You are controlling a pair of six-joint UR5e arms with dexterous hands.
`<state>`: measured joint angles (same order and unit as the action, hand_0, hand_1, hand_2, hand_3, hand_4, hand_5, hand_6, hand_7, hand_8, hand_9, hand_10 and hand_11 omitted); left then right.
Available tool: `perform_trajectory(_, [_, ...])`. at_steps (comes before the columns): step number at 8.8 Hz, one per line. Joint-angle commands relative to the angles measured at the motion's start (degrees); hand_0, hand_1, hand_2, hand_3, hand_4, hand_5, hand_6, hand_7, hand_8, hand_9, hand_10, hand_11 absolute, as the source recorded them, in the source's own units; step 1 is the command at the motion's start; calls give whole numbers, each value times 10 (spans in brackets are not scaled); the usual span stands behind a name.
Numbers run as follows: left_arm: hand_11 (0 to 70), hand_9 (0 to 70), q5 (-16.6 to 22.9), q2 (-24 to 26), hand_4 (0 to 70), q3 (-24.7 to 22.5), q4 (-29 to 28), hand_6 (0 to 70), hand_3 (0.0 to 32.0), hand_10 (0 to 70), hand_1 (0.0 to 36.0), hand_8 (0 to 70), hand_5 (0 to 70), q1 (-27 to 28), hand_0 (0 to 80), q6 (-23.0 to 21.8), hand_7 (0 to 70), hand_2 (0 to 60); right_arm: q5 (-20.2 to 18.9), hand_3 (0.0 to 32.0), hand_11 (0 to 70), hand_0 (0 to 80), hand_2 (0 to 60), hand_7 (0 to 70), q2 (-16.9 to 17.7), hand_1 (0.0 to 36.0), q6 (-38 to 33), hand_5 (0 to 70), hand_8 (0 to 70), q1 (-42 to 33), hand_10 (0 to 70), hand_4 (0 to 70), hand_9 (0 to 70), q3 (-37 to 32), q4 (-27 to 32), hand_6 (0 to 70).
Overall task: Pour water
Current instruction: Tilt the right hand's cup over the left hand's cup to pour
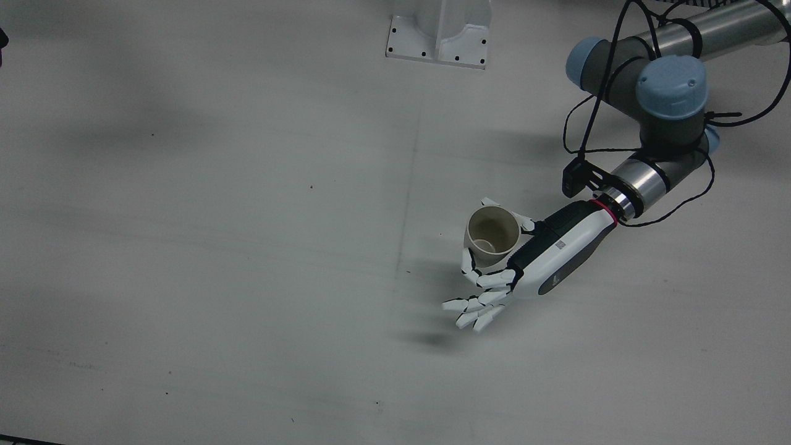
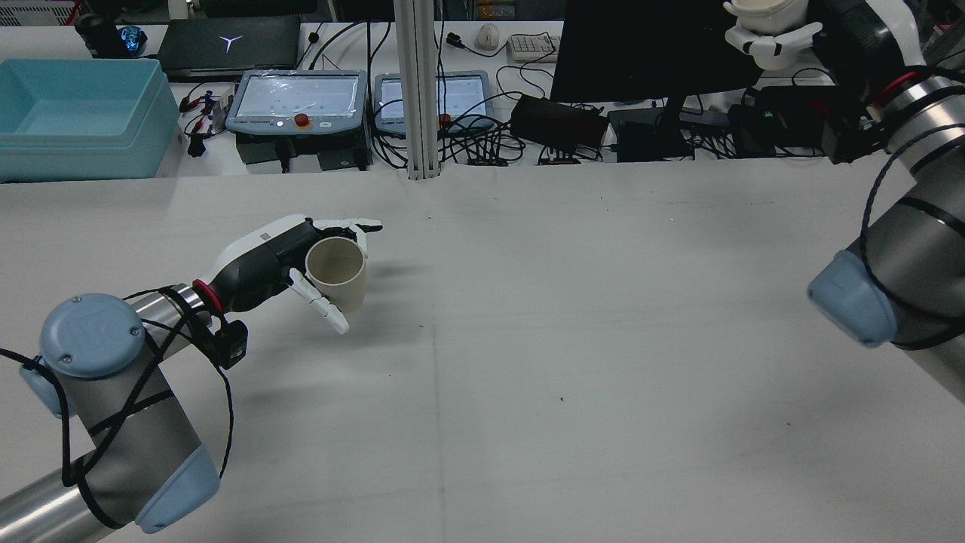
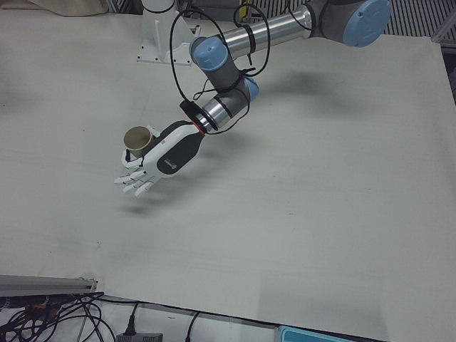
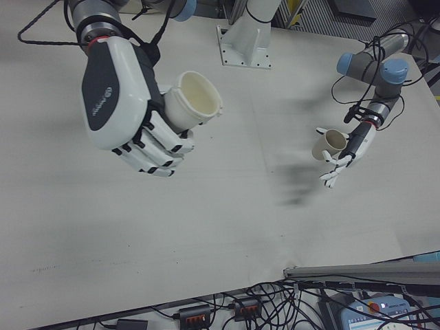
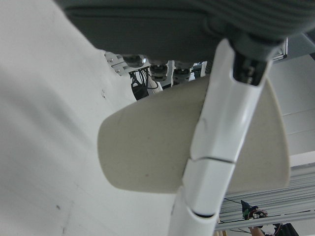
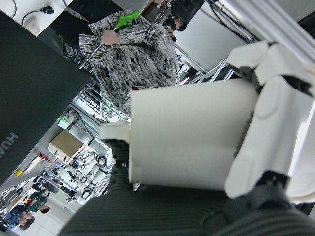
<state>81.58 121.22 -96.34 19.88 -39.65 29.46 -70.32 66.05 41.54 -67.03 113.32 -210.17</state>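
My left hand [image 2: 260,260] is shut on a beige paper cup [image 2: 337,273], upright and open end up, just above the table at the left of the rear view. The thumb and one finger clasp it; the other fingers stick out past it. In the front view the hand [image 1: 544,253] and cup [image 1: 492,237] are right of centre. A finger [image 5: 221,137] crosses the cup [image 5: 142,152] in the left hand view. My right hand [image 4: 120,96] is raised high, shut on a white cup [image 4: 196,96]. It also shows at the rear view's top right [image 2: 769,26].
The white table [image 1: 216,247] spreads wide under both arms. An arm pedestal base [image 1: 440,37] stands at the table's robot-side edge. Beyond its operator-side edge are a teal bin [image 2: 75,113], two teach pendants [image 2: 301,102], cables and a dark monitor [image 2: 648,45].
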Motion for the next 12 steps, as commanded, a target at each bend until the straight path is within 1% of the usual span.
perform_trajectory(1, [6, 33, 0, 87, 642, 65, 32, 107, 0, 0, 275, 90, 700, 47, 800, 20, 172, 0, 14, 0, 700, 779, 600, 700, -120, 360, 114, 700, 404, 92, 490, 700, 532, -8, -79, 700])
perform_trajectory(2, [7, 32, 0, 119, 631, 90, 38, 107, 0, 0, 292, 89, 700, 50, 800, 20, 171, 0, 44, 0, 700, 800, 600, 700, -155, 360, 159, 700, 403, 137, 487, 700, 533, -13, -96, 700])
perform_trajectory(3, [4, 30, 0, 137, 620, 105, 41, 108, 0, 0, 304, 89, 700, 50, 800, 20, 172, 28, 73, 0, 700, 800, 600, 700, -163, 360, 181, 700, 401, 176, 488, 700, 533, -13, -99, 700])
perform_trajectory(4, [5, 30, 0, 140, 613, 106, 42, 111, 0, 0, 313, 87, 700, 48, 800, 20, 173, 65, 90, 0, 700, 800, 600, 700, -163, 360, 208, 700, 398, 208, 488, 700, 530, -14, -98, 700])
perform_trajectory(5, [7, 31, 0, 142, 606, 109, 42, 113, 0, 0, 317, 87, 700, 43, 800, 18, 180, 90, 98, 0, 700, 800, 600, 700, -157, 360, 241, 700, 393, 240, 489, 700, 525, -14, -98, 700])
perform_trajectory(6, [8, 31, 1, 142, 609, 109, 42, 113, 0, 0, 314, 86, 700, 34, 800, 17, 180, 80, 113, 0, 700, 800, 600, 700, -147, 360, 252, 700, 387, 261, 491, 700, 518, -14, -98, 694])
perform_trajectory(7, [8, 31, 1, 142, 609, 108, 42, 113, 0, 0, 312, 84, 700, 27, 800, 15, 180, 74, 119, 0, 700, 784, 600, 700, -131, 360, 260, 700, 380, 271, 493, 700, 511, -14, -98, 678])
perform_trajectory(8, [8, 31, 2, 142, 605, 106, 43, 113, 0, 0, 311, 85, 700, 20, 800, 14, 180, 88, 120, 0, 700, 734, 600, 700, -114, 360, 269, 700, 377, 275, 498, 700, 507, -20, -97, 668])
perform_trajectory(9, [5, 30, 2, 143, 615, 97, 50, 110, 0, 0, 304, 83, 700, 18, 800, 14, 179, 50, 135, 0, 700, 668, 600, 700, -95, 360, 269, 700, 372, 276, 511, 668, 501, -31, -94, 652])
perform_trajectory(10, [8, 30, 9, 142, 605, 87, 58, 108, 0, 0, 300, 83, 700, 16, 800, 14, 176, 40, 144, 0, 700, 625, 600, 700, -91, 346, 266, 700, 364, 276, 531, 606, 493, -33, -89, 627])
perform_trajectory(11, [9, 30, 18, 140, 601, 80, 59, 106, 0, 0, 292, 83, 700, -1, 800, 10, 173, 18, 144, 0, 700, 608, 600, 700, -90, 326, 249, 700, 364, 263, 548, 592, 493, -28, -80, 623])
perform_trajectory(12, [15, 31, 21, 133, 595, 71, 58, 99, 0, 0, 260, 83, 700, -22, 800, -18, 165, 0, 140, 0, 700, 589, 600, 700, -82, 299, 181, 700, 355, 227, 552, 553, 484, -11, -77, 604])
